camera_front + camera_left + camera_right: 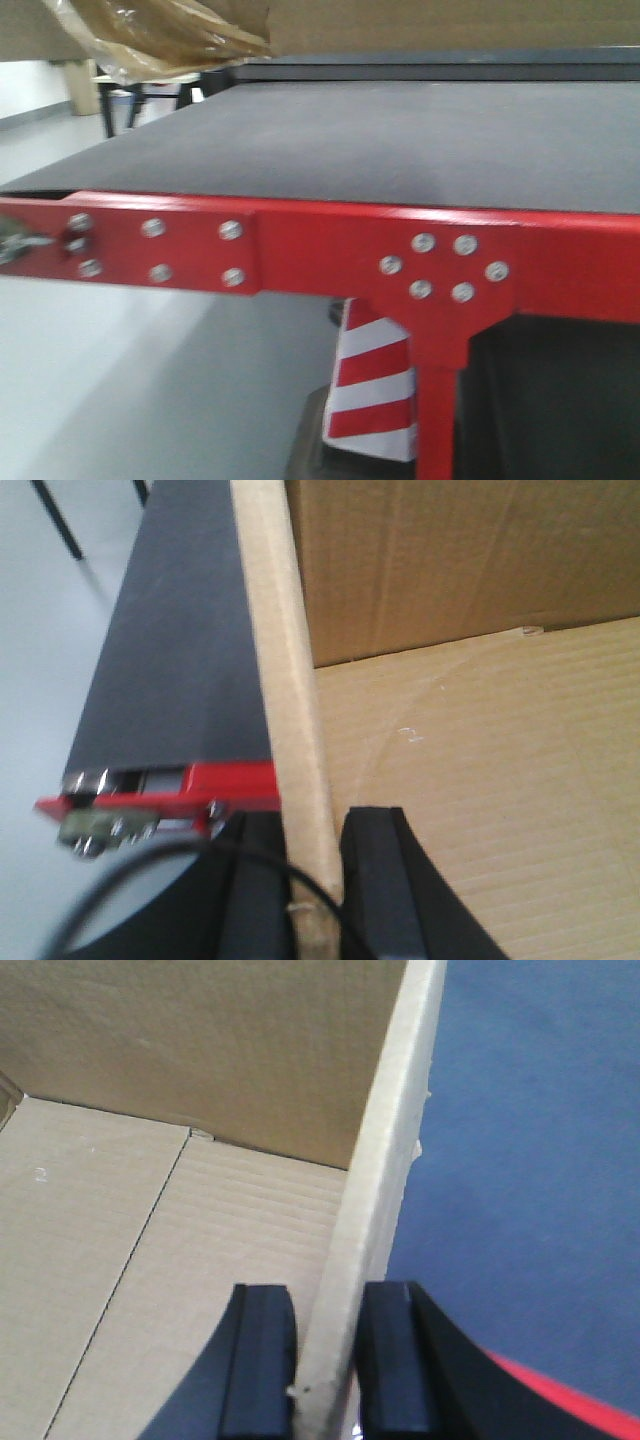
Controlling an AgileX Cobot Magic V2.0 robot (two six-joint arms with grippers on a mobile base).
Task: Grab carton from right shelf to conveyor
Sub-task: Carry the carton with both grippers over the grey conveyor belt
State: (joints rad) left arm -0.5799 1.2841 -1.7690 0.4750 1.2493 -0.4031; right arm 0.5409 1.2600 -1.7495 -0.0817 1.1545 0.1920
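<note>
The open brown carton [470, 780] is over the dark conveyor belt [400, 140]; only its lower edge [450, 25] shows at the top of the front view. I cannot tell whether it rests on the belt. My left gripper [312, 825] is shut on the carton's left wall [290, 680], one finger inside and one outside. My right gripper [325, 1295] is shut on the carton's right wall [385, 1160] in the same way. The carton's inside [150, 1240] is empty. The belt lies just outside each wall [180, 650] [530, 1160].
The conveyor's red bolted frame [320, 250] runs across the front, with a red-and-white striped marker [370, 390] below it. Crumpled clear plastic [150, 35] hangs at the top left. Grey floor and dark table legs [120, 110] lie to the left.
</note>
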